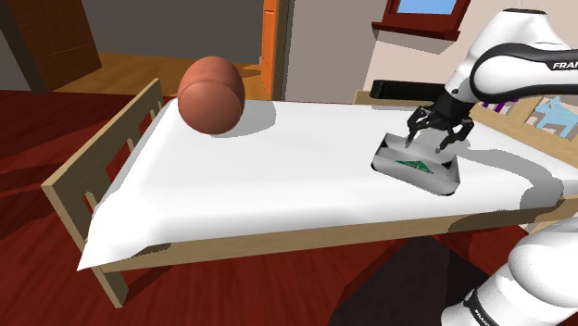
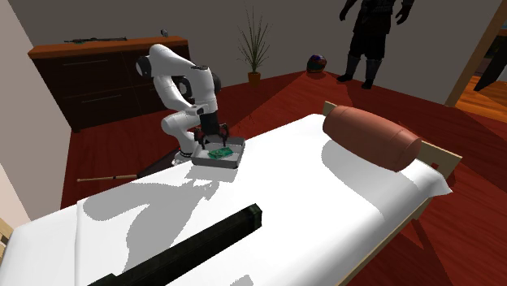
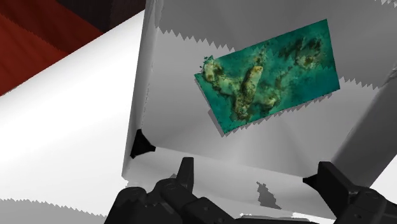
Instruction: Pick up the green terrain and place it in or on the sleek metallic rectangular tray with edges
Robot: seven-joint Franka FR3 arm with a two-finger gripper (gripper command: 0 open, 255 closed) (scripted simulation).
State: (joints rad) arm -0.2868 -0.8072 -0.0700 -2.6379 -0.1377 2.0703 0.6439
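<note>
Hand [image 3: 254, 167] wide, empty, over one grey tray [image 3: 159, 95] with one green terrain [image 3: 270, 73] inside.

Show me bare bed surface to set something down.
The wide white sheet between the brown pillow and the tray is bare. Crowded: the tray itself, holding the green terrain, open jaws above.

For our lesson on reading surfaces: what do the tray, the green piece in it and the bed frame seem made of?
Tray: likely metal, grey with soft sheen streaks on its walls.
Green piece: unclear; a flat slab, matte, mottled teal and brown.
Bed frame: probably pale wood, matte tan, no grain showing.
</note>
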